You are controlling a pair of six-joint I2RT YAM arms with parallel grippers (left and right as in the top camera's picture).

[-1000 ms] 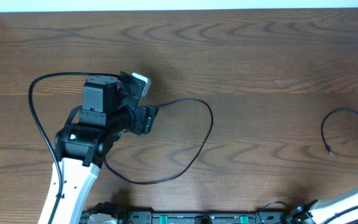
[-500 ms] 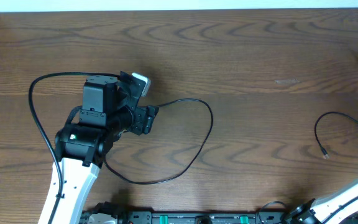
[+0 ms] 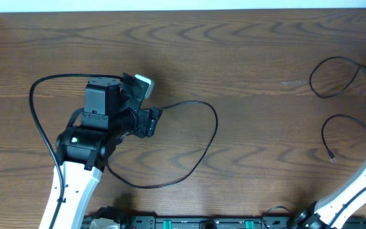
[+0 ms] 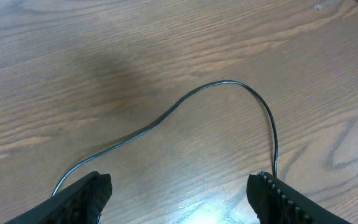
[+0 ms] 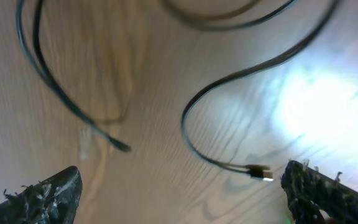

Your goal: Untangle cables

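A thin black cable [image 3: 211, 130] lies in a wide loop on the wooden table right of my left gripper [image 3: 150, 121]. In the left wrist view the same cable [image 4: 222, 83] arcs ahead of my left gripper [image 4: 179, 200], which stands open over bare wood with nothing between its fingers. At the far right lie more black cables: a loop [image 3: 326, 63] and a strand ending in a small plug [image 3: 333, 158]. In the right wrist view my right gripper [image 5: 182, 193] is wide open above the table. The plug end [image 5: 260, 172] lies just inside its right finger, untouched.
The left arm's own black wire [image 3: 33, 114] bows out to the left of the arm. The right arm [image 3: 361, 184] comes up from the bottom right corner. A second cable strand [image 5: 67, 102] runs down the left of the right wrist view. The table's far edge [image 3: 183, 10] is at the top.
The right gripper has opened. The cables at the far right have slid left into view, with a new loop showing at the upper right. The right arm reaches lower. The left arm is still.
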